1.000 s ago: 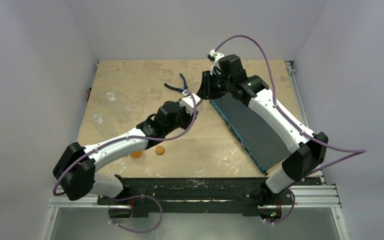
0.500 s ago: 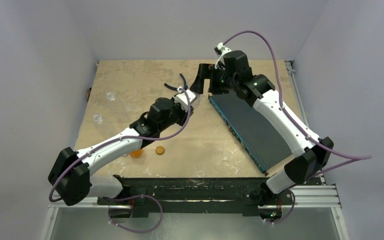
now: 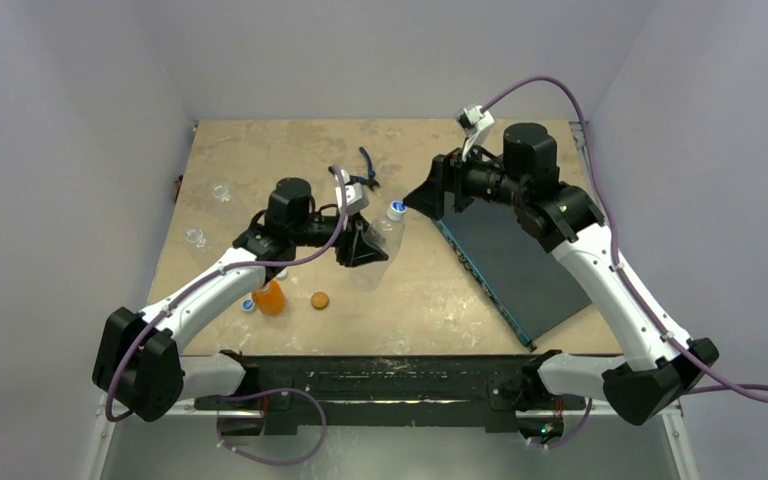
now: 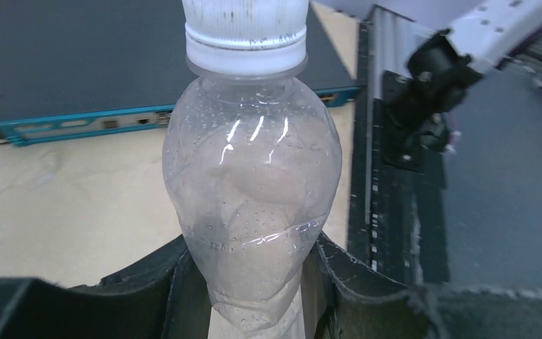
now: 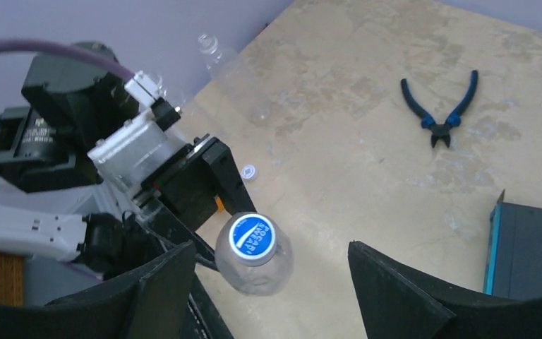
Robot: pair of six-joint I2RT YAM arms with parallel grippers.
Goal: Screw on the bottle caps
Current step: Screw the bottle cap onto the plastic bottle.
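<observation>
Right wrist view gives the only legible writing: the blue cap [image 5: 253, 239] carries white lettering that appears to read "Pocari Sweat", though the small print around it is too fine to make out. That cap sits on the neck of a clear bottle [image 5: 254, 272] whose thin, see-through wall is dented and crumpled and beaded with droplets inside. In the left wrist view the side of the cap [image 4: 245, 28] looks whitish. The left pincer [image 4: 253, 258] is clamped on the lower part of this clear bottle [image 4: 250, 183], its black fingers [image 4: 183, 282] pressed against both sides, holding it near the middle of the desk [image 3: 430, 300] with the capped end tilted toward the right arm. The right pincer [image 5: 268, 247] stands wide open and grips nothing, hanging just apart from the blue cap. A squat orange bottle [image 3: 271, 296] stands near the front edge under the left arm, with a small blue-and-white cap [image 3: 248, 305] just beside it and a flat orange-brown cap [image 3: 320, 299] near its other side. Two clear bottles [image 3: 222, 191] are at the left edge of the desk, well apart from the held one. Blue-handled pliers [image 3: 363, 165] lie toward the back, and a dark flat box [image 3: 505, 265] with a blue edge lies on the right.
</observation>
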